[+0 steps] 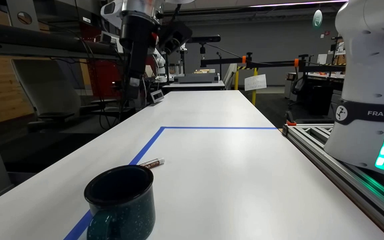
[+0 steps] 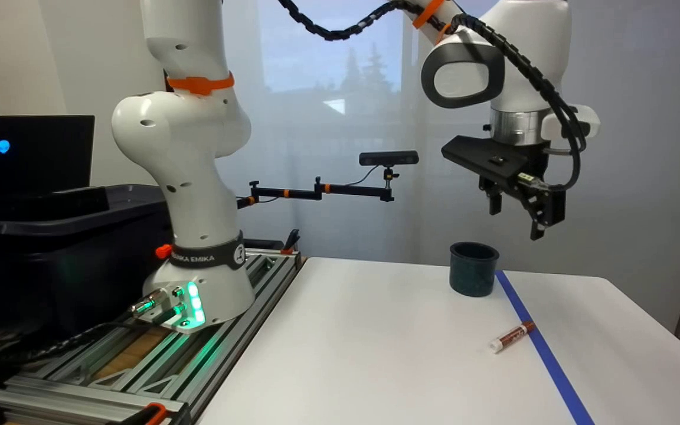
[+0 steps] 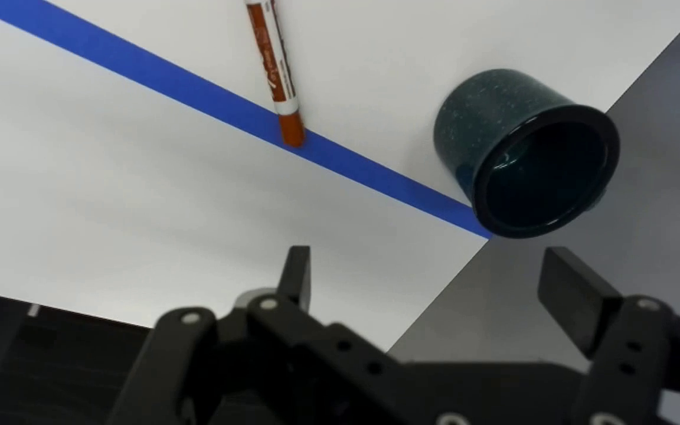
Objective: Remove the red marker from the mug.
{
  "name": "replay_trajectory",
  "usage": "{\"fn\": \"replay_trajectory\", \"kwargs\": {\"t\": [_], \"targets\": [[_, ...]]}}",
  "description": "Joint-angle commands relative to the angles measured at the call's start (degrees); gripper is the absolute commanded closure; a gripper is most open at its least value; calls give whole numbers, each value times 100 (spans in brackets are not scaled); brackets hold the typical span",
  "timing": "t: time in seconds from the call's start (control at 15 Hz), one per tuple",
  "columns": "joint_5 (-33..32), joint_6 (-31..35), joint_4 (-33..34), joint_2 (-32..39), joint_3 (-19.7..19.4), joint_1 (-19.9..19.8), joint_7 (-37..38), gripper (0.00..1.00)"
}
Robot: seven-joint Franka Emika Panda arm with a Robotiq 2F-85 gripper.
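Left to right, the wrist view has a thin white-and-red-brown marker [image 3: 275, 65], a black gripper [image 3: 425, 260] with jaws spread wide, and a round, dark teal mug [image 3: 487, 124] near the end edge of the white bench [image 3: 127, 200]. In an exterior view the mug's handle [image 1: 99, 223] shows, but the mug covers the marker's red-brown end. The marker lies flat, farther from that edge, this end on blue tape [image 3: 186, 87].

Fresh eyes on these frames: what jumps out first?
Probably the dark teal mug, standing near an edge of the white table with nothing visible inside. The red marker lies outside it, its reddish end on the blue tape. The open gripper hangs higher up, touching neither.
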Motion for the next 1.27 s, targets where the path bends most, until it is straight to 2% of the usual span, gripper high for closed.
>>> {"fn": "replay_trajectory", "kwargs": {"t": [0.0,0.4,0.47,0.67,1.2], "targets": [[-645,-506,269,83,-194,104,1519,0],[-2106,-1330,345,18,-387,101,3851,0],[-1646,-986,255,65,-345,58,3131,0],[-1929,-1135,260,66,-366,63,3616,0],[-1944,-1148,269,65,-369,70,3682,0]]}}
